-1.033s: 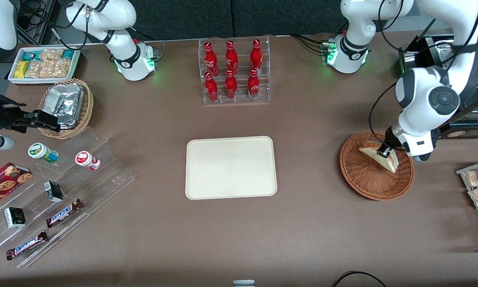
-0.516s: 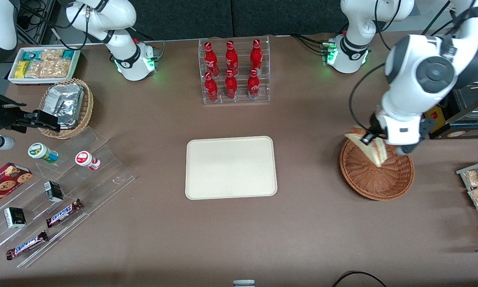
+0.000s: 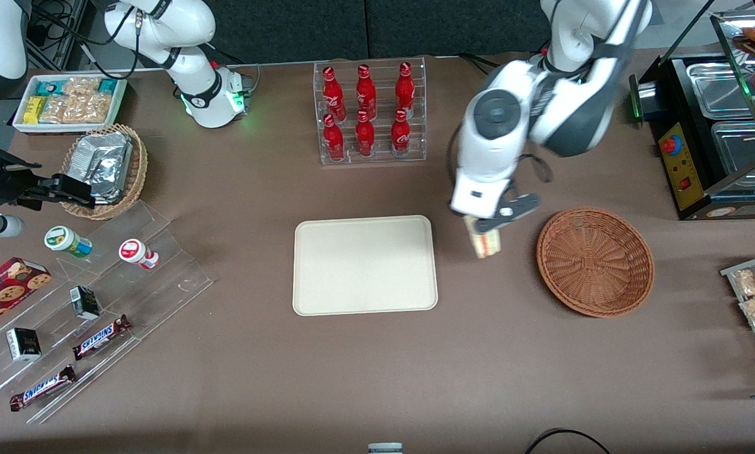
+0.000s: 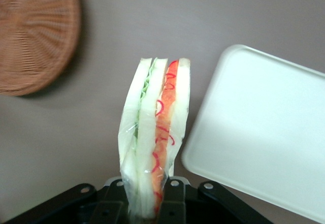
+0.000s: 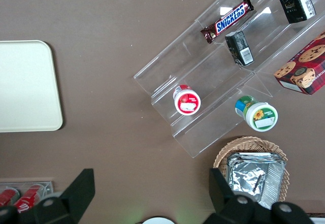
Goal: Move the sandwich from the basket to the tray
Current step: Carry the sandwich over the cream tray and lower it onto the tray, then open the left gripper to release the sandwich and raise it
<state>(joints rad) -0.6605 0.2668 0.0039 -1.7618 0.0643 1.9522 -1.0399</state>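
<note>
End effector [image 3: 486, 228] above counter [image 3: 377, 378], between tray [image 3: 365, 265] and basket [image 3: 595, 261], clamped on sandwich [image 3: 485, 242]. Sandwich hangs over bare counter, just beside tray edge, apart from basket. Bottle rack [image 3: 370, 113] farther from front camera than tray. Stepped acrylic stand [image 3: 94, 302] with Snickers bars [image 3: 100, 337] toward parked arm's end.

I work in a lab set up as a mock snack shop. My brown worktop [image 3: 352, 378] carries shop goods: a clear rack of red cola bottles [image 3: 369, 113], clear stepped shelves [image 3: 132, 277] with Snickers bars [image 3: 100, 337] and small cups, a cookie box [image 3: 5, 290], and a metal food warmer [image 3: 718, 126]. Bolted arm bases [image 3: 217, 98] and loose cables [image 3: 69, 38] mark it as a lab.
</note>
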